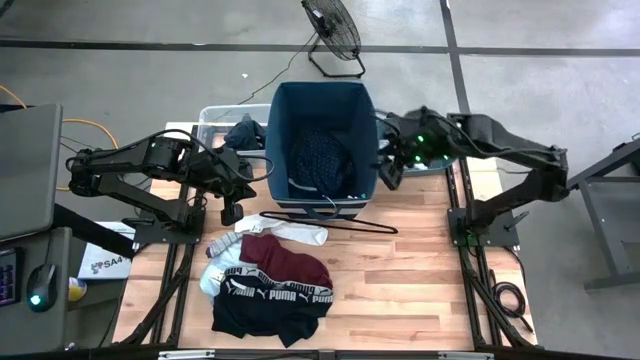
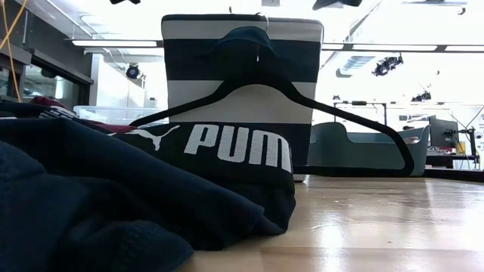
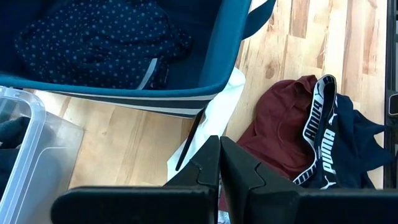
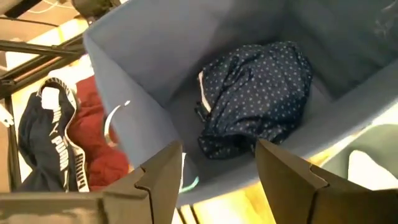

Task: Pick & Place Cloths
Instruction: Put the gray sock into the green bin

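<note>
A navy white-dotted cloth lies bunched on the floor of the blue bin at the table's far middle. On the table near the bin lies a pile: a white cloth, a maroon one, a pale blue-grey one and a black one with a PUMA waistband. My right gripper hovers open and empty above the bin's right rim. My left gripper is shut and empty, hanging above the table left of the bin, over the white cloth's edge.
A thin black wire hanger lies by the bin's near wall, its hook up against the wall. A clear plastic tub with a dark cloth inside stands left of the bin. A fan stands on the floor beyond the table.
</note>
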`<state>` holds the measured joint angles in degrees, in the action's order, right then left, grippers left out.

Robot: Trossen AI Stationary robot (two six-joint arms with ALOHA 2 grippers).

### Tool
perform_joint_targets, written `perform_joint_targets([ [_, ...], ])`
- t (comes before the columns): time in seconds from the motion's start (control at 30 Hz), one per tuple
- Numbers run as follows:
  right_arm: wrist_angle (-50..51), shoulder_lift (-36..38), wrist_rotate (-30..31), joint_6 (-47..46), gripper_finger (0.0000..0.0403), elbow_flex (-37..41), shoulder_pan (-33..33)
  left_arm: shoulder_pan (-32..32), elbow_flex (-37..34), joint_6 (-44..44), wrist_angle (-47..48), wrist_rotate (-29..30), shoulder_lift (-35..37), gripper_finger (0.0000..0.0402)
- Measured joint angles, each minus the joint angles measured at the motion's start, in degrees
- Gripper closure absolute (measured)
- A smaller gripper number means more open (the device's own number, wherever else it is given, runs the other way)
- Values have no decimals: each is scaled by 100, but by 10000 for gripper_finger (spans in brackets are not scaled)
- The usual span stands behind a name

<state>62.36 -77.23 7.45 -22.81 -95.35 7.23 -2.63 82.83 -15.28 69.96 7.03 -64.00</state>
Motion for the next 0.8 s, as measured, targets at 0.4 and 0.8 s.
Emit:
perform_joint_targets([
  [0.4,365,36,1349,-1481,209,543,-1668,-1,1,-1,-1,1,-1,396],
  [0.8,416,33,2451,-3412,209,1195,-3223,0,0,0,-1,2,0,396],
])
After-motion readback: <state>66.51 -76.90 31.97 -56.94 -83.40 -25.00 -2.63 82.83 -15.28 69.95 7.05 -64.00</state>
